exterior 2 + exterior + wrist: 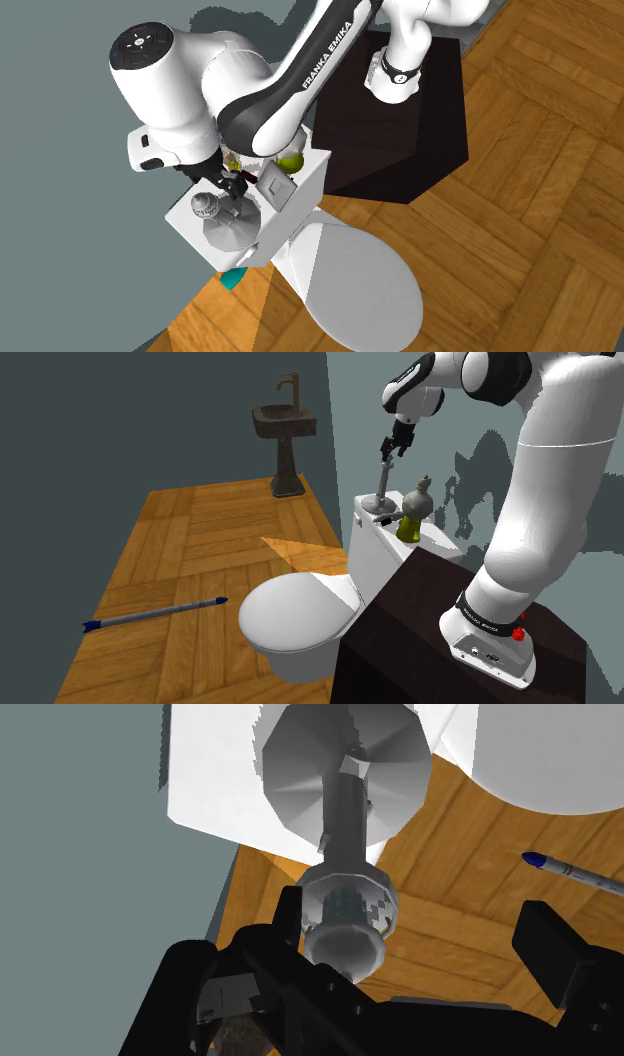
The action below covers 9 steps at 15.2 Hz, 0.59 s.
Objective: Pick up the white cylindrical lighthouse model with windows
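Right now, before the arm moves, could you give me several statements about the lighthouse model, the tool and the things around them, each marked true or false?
1. The lighthouse model stands upright on the toilet tank. True.
2. The tool is shut on the lighthouse model. False: its fingers stand apart at the model's top, not clasping it.
3. A thin grey rod with blue ends lies on the wooden floor. True.
4. The yellowish bottle lies on the floor. False: it stands on the tank, beside the lighthouse model.
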Motion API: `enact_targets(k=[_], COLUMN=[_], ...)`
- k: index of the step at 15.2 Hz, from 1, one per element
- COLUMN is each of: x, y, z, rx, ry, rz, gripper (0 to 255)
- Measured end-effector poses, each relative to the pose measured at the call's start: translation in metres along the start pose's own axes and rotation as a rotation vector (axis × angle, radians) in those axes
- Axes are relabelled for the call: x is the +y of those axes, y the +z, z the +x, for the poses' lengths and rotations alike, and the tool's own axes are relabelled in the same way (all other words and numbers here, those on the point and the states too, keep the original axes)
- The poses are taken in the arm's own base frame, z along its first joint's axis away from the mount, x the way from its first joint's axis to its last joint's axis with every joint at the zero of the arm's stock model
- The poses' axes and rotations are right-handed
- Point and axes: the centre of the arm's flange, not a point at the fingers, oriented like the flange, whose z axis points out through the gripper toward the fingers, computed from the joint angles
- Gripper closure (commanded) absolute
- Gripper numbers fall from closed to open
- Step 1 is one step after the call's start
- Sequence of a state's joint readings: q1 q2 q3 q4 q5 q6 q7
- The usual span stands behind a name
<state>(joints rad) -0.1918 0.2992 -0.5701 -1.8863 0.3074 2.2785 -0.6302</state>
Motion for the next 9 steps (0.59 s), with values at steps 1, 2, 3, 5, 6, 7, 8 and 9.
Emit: enact_targets(k=[1, 2, 3, 5, 6, 7, 8, 9], x=[0.011, 0.016, 0.020, 0.023, 0.024, 0.023, 0.023, 0.024], y=[0.011, 0.016, 0.021, 0.032, 0.037, 0.042, 0.048, 0.055], z=[0.003, 0.007, 0.009, 0.010, 0.011, 0.010, 0.008, 0.008], rx=[-0.001, -0.002, -0.001, -0.001, -0.001, -0.001, -0.001, -0.001], ry=[0.003, 0.005, 0.005, 0.006, 0.006, 0.006, 0.006, 0.005], rz=[0.001, 0.002, 0.003, 0.004, 0.004, 0.005, 0.005, 0.005], gripper=[0, 0, 0, 0, 0, 0, 0, 0])
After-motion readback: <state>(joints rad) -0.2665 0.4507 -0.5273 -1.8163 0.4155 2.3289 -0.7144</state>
